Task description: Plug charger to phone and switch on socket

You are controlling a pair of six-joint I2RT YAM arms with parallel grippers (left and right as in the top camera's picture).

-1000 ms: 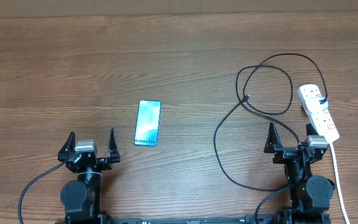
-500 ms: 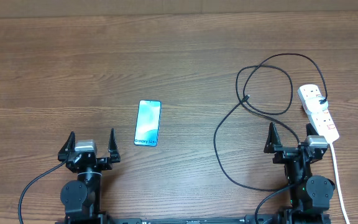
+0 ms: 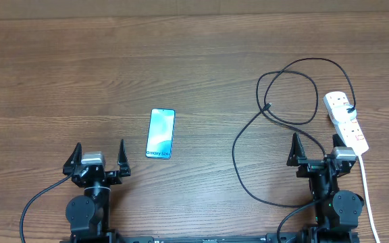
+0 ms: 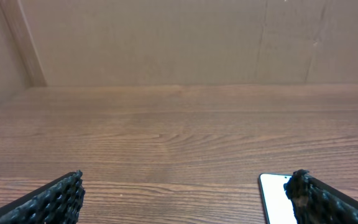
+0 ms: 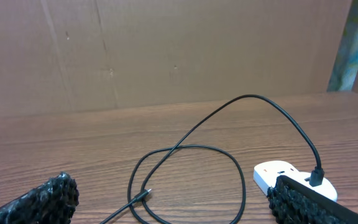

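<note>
The phone [image 3: 161, 133] lies flat on the wooden table with its light blue screen lit, just ahead and to the right of my left gripper [image 3: 100, 145], which is open and empty. In the left wrist view the phone [image 4: 275, 198] shows beside the right finger of that gripper [image 4: 188, 186]. The charger [image 3: 314, 94], a thin black cable, loops ahead of my open, empty right gripper [image 3: 316, 138]. Its connector tip [image 3: 268, 106] lies loose on the wood. The charger [image 5: 242, 185] and its tip [image 5: 148, 191] sit between the right gripper's [image 5: 171, 186] fingers, farther out. Its plug sits in the white socket [image 3: 346, 121], also seen as the socket [image 5: 278, 174].
A white cord [image 3: 367, 196] runs from the socket toward the table's front edge beside the right arm. A brown cardboard wall [image 4: 166, 37] closes off the far side of the table. Bare wood [image 3: 201, 74] lies between the phone and the cable.
</note>
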